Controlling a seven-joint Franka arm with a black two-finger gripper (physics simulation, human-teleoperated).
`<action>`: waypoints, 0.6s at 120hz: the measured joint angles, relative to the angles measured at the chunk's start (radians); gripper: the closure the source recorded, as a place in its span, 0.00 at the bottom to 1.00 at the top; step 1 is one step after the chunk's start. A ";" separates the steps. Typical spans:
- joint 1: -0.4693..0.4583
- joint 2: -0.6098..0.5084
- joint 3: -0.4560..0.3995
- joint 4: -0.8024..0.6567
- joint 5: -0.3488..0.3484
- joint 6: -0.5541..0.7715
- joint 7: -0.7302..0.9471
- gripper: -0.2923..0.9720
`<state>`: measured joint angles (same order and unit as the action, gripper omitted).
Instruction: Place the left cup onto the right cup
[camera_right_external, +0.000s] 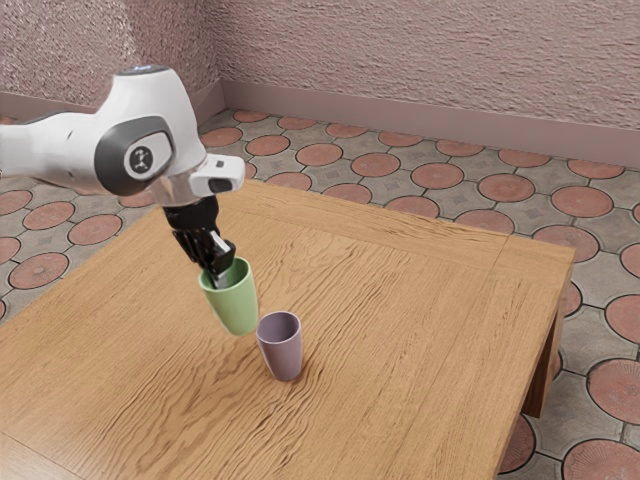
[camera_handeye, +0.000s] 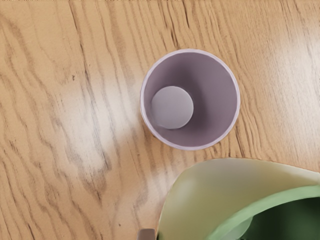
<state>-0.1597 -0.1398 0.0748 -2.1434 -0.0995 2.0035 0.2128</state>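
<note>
Green cup, exterior view: the green cup (camera_right_external: 234, 300) hangs tilted from my gripper, mouth turned up toward the arm, its base looking well clear of the wood.
Gripper, exterior view: the black gripper (camera_right_external: 215, 268) comes down from the white arm (camera_right_external: 100, 150) and pinches the cup's rim, one finger inside the mouth and one outside, so the hand is narrow and holding the cup wall.
Purple cup, exterior view: the purple cup (camera_right_external: 280, 345) stands upright on the table (camera_right_external: 430, 300), just beside the green cup on the exterior view's right and a little lower.
Gap, exterior view: I cannot tell whether the two cups touch; they look very close.
Purple cup, wrist view: the purple cup (camera_handeye: 190, 98) is seen from straight above, mouth open, its pale round floor visible inside.
Green cup, wrist view: the green cup's (camera_handeye: 220, 200) pale outer wall and dark inside sit close under my hand, beside the purple rim and not over it.
Table, wrist view: wood grain (camera_handeye: 60, 125) lies all around the purple cup.
Handling, my judgement: the cup looks light, stiff and smooth, like thin plastic. A rim pinch lets it swing, so I would move gently.
Grip point, my judgement: the rim wall is the sensible hold, leaving the base free to seat on the purple cup.
</note>
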 joint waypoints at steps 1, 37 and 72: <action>0.000 0.001 0.000 0.001 0.000 0.000 0.000 0.85; 0.000 0.027 -0.003 0.020 -0.004 0.039 0.004 0.85; 0.000 0.062 -0.004 0.020 -0.004 0.108 0.005 0.85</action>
<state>-0.1596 -0.0775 0.0706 -2.1235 -0.1037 2.1116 0.2174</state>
